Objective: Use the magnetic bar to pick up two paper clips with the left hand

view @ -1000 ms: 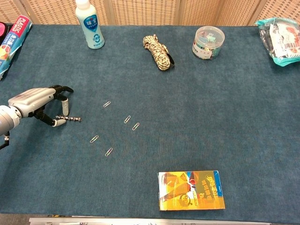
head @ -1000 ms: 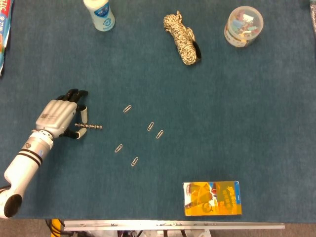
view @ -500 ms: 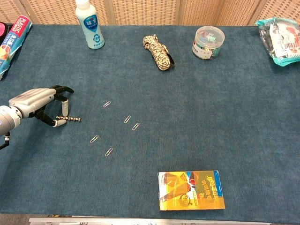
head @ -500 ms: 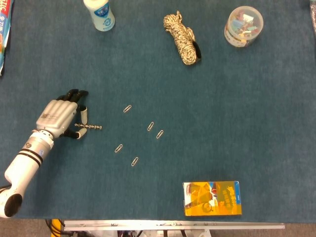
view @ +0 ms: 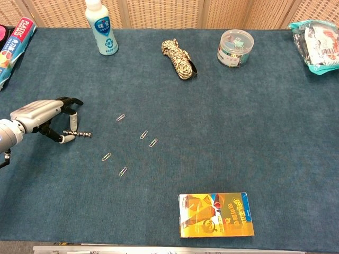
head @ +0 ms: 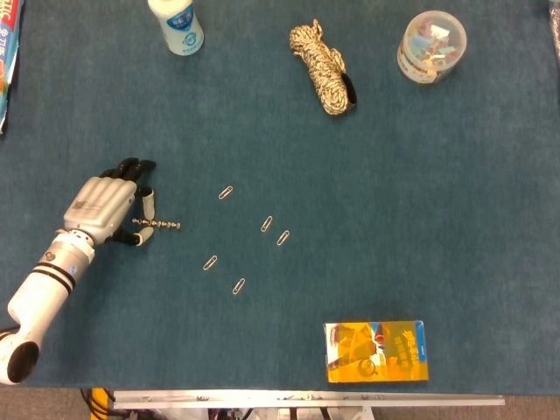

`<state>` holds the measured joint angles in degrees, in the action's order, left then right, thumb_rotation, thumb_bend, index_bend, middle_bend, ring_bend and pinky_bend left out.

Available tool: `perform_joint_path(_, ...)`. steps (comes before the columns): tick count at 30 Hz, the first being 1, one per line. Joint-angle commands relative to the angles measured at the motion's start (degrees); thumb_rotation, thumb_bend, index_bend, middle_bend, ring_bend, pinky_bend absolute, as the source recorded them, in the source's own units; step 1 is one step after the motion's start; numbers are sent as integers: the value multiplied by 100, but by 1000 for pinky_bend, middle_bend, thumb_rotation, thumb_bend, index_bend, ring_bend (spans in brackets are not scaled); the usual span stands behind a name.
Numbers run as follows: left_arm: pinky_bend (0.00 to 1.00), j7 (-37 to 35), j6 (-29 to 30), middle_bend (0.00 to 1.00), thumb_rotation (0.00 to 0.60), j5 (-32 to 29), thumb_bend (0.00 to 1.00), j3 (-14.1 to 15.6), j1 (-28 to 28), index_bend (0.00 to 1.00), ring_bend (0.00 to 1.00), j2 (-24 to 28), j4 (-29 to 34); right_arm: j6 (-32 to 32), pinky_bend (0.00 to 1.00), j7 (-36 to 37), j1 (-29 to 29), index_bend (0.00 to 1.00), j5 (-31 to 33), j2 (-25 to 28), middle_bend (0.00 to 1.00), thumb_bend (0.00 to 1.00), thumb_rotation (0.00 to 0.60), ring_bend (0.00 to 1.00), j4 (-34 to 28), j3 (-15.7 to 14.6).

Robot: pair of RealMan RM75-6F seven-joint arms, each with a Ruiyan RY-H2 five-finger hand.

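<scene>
Head view, left hand (head: 107, 205): low over the blue table (head: 420, 192), fingers curled, pinching the near end of the magnetic bar (head: 157, 226) between thumb and a fingertip.
Magnetic bar: a short dark beaded rod, lying level and pointing away from the hand toward the clips; whether its far end touches the cloth cannot be told.
Paper clips: five, loose on the cloth beyond the bar's free end, none touching it. One paper clip (head: 227, 192) lies a little farther from the robot than the bar; a pair of clips (head: 275, 231) sits farther out; two closer clips (head: 224, 274) lie toward the table's front edge.
In the way: only bare cloth shows between the bar's tip and the clips.
Farther off: a white bottle (head: 176, 24) stands far beyond the hand at the back; a rope bundle (head: 325, 54) and a clear tub (head: 431, 45) of clips stand well beyond the clips.
Front edge: a yellow box (head: 376, 351) lies flat, well past the clips.
Chest view: a plastic bag (view: 318, 41) sits at the far corner.
Right hand: not seen in either view.
</scene>
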<state>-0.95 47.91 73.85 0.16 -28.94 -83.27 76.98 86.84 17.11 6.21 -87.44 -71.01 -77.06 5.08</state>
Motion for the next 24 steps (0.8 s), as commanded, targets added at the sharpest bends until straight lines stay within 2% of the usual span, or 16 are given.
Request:
perform_joint_path(1,164,-1,0,108,600,-2,268,-2,-2,532,34,0,3,2,303,2,1,404,-2,2,304,97,600,206,-3,1)
perform_joint_path(6,164,1,-32,108,600,-25,274,-4,-14,536,34,0,-2,5,303,-2,2,404,-8,3,304,97,600,206,-10,0)
perform_joint_path(12,164,-37,-75,108,600,-45,326,-4,-25,542,34,-4,-12,-1,303,-2,4,404,-6,3,304,98,600,206,-7,1)
perform_joint_path(24,164,-94,-84,112,600,-4,343,8,-36,555,34,-1,-2,-1,303,34,-3,404,10,-4,304,98,600,206,14,3)
